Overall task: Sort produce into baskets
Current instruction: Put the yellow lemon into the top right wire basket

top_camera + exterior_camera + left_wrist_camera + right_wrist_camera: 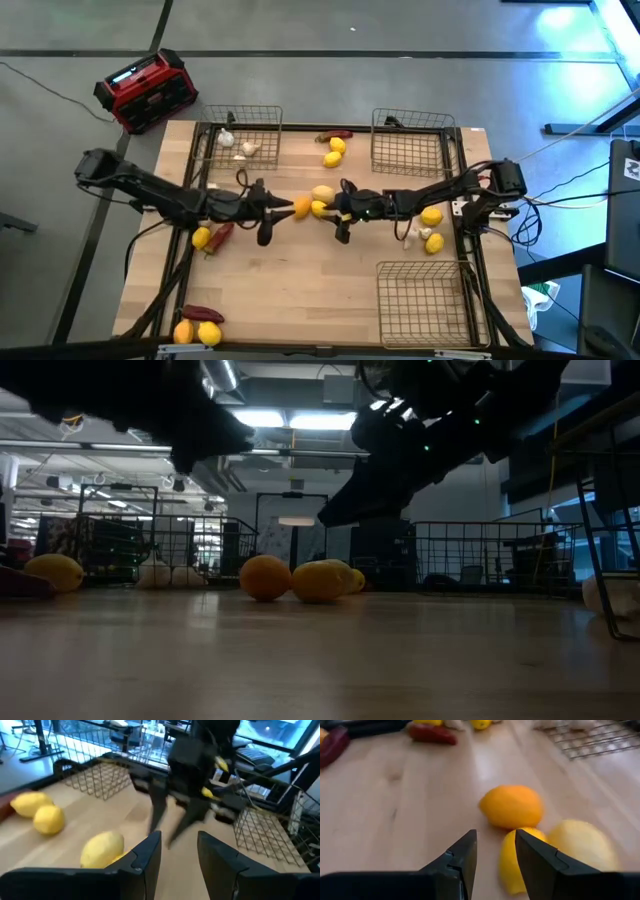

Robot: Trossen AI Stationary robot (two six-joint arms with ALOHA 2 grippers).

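The wooden counter [300, 280] carries three wire baskets: one at eleven o'clock [243, 135] holding garlic bulbs [247, 148], one at one o'clock [410, 142], one at five o'clock [423, 300]. An orange [301, 207] and lemons [322, 196] lie at centre; a red pepper [203, 314] lies at seven o'clock.

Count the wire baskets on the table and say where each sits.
3: the far-left basket, holding whitish bulbs; the far-right basket; the near-right basket. None seems hidden.
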